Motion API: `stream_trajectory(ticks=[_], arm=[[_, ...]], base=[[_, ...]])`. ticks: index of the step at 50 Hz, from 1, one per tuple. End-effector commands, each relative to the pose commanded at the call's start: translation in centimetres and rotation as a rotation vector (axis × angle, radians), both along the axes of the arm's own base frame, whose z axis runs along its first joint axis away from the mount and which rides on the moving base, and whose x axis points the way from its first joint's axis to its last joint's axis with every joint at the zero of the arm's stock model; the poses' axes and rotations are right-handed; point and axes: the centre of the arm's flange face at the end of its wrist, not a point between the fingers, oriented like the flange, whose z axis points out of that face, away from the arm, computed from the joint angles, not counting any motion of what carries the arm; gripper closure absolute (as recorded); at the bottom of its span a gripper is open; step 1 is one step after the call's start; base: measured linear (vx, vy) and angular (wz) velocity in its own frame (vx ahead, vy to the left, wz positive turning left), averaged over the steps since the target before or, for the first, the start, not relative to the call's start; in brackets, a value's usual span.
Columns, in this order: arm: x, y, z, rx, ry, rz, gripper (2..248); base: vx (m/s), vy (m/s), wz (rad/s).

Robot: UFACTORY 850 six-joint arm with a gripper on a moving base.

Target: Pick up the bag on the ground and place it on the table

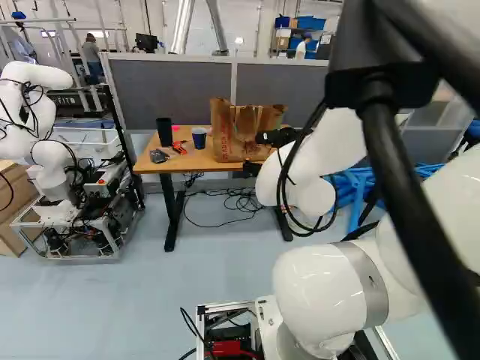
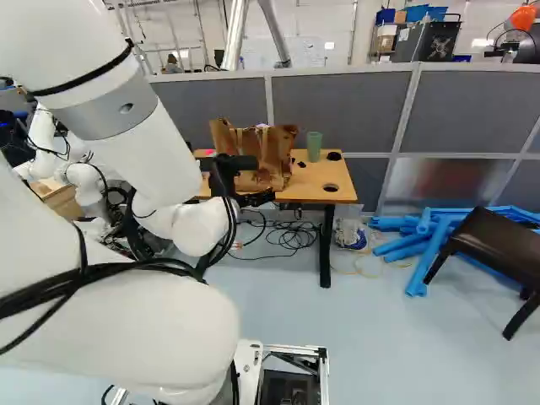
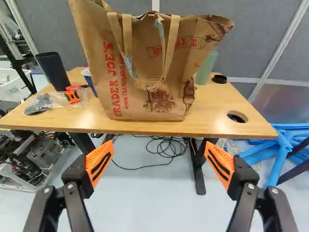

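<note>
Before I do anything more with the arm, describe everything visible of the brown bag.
The bag, apparently paper, stands upright on the wooden table, its base near the edge facing the arm. It is creased, with an uneven, flared rim, paler strap handles against its near side, and red and dark printing. A blue-and-white cup and a green cup stand close by; whether they touch it, I cannot tell. The open pincer is clear of it.

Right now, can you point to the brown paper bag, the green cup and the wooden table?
Brown paper bag (image 3: 135, 105): wrist view, lower front.
Green cup (image 2: 314, 148): right base view, its side.
Wooden table (image 3: 212, 113): wrist view, bare part of its top.
</note>
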Motion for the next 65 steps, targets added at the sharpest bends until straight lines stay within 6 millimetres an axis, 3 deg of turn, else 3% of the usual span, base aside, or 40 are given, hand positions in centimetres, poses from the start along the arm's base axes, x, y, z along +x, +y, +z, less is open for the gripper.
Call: stream_trajectory(ticks=[65], arm=[[-0.33, -0.02, -0.17, 0.010, -0.008, -0.004, 3]], base=[[0.000, 0.000, 0.000]])
